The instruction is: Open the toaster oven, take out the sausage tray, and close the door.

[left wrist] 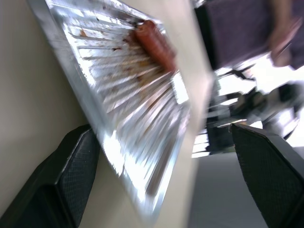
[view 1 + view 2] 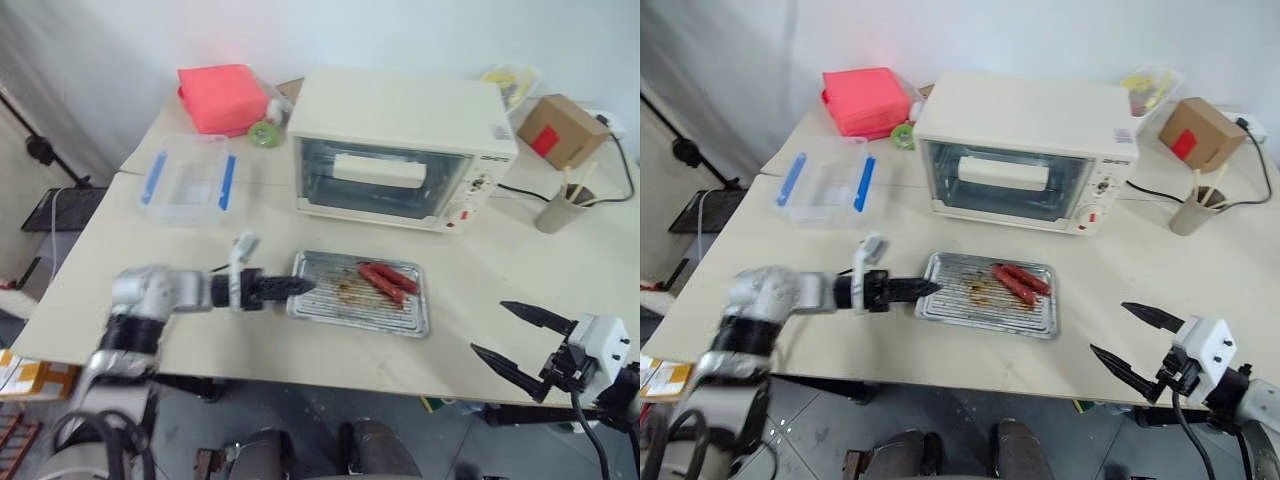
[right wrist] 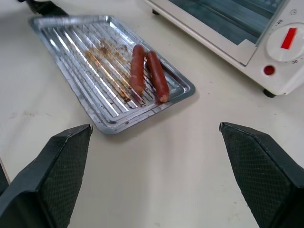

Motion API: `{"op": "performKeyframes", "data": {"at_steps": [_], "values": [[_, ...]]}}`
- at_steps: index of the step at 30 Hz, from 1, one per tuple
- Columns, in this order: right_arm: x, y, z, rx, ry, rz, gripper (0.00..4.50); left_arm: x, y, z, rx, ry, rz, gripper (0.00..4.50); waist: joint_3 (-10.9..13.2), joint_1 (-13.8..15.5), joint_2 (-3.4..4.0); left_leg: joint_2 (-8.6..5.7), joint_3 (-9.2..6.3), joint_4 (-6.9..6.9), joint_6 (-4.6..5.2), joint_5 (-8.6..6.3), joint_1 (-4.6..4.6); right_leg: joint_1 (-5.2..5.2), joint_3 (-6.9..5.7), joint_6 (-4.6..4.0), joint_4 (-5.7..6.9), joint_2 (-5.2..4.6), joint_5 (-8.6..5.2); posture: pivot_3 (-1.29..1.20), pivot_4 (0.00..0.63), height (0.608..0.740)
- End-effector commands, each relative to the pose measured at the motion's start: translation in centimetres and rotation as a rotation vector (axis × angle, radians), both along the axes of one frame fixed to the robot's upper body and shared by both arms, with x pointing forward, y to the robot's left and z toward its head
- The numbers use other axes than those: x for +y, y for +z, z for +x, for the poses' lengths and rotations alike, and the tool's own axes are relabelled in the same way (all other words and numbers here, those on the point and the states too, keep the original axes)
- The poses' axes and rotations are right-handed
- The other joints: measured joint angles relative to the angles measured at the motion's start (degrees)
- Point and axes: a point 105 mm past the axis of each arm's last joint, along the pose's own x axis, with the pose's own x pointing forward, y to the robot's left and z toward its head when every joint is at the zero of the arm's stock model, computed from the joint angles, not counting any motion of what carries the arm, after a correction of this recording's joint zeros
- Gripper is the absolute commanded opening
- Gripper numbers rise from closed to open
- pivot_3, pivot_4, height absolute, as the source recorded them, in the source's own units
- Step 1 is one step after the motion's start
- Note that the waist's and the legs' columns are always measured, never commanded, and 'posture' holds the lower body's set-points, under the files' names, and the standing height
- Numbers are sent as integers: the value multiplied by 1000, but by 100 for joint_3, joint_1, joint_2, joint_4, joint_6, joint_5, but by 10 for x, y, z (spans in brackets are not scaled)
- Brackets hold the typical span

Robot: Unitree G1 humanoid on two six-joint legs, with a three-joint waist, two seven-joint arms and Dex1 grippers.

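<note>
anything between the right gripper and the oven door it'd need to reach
Nothing visible does. The right gripper hangs open near the table's front edge, and bare tabletop runs up to the door. The sausage tray lies off to its left.

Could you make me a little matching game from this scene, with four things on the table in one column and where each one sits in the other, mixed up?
Things:
1. sausage tray
2. toaster oven
3. pink box
4. clear container with blue clips

Places:
A. far left corner of the table
B. directly in front of the oven, with two sausages on it
C. left of the oven, nearer than the pink box
D. middle of the table's far side, door shut

Pairs: 1-B, 2-D, 3-A, 4-C
</note>
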Motion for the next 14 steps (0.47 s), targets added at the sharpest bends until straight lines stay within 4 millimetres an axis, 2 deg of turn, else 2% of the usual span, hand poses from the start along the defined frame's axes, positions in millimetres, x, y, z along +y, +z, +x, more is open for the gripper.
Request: {"op": "performKeyframes", "data": {"at_steps": [1,4,5,7,10,14], "values": [[17,15,0,-78,107,18,4500,16,17,-5,-304,-37,64,4442,3,45,4,0,-1,0,0,0,1,0,0,-1,0,0,0,0,150,740],[27,22,3,-139,183,23,4500,38,31,-8,-643,-26,170,4442,5,113,1,-3,-1,2,11,-7,-2,0,0,-2,-6,-7,0,0,150,740],[29,21,4,-92,208,33,4500,44,32,-9,-749,-34,232,4442,5,121,1,-3,-1,3,17,-11,-6,0,0,-2,-8,-8,0,0,150,740],[34,24,3,-55,297,10,4500,55,28,-18,-974,-143,395,4442,5,148,1,-4,-2,2,29,-19,-14,-4,-3,-2,-17,-16,1,0,150,740],[35,24,5,-69,364,-69,4500,68,32,-15,-1020,-129,430,4442,7,147,4,-8,-2,3,53,-36,-29,-9,-12,-2,-40,-29,1,0,150,740],[34,25,8,-66,372,-54,4500,68,33,-12,-1048,-127,414,4442,7,145,4,-8,-20,9,65,-42,-57,-17,-34,-1,-49,-33,1,0,150,740]]}}
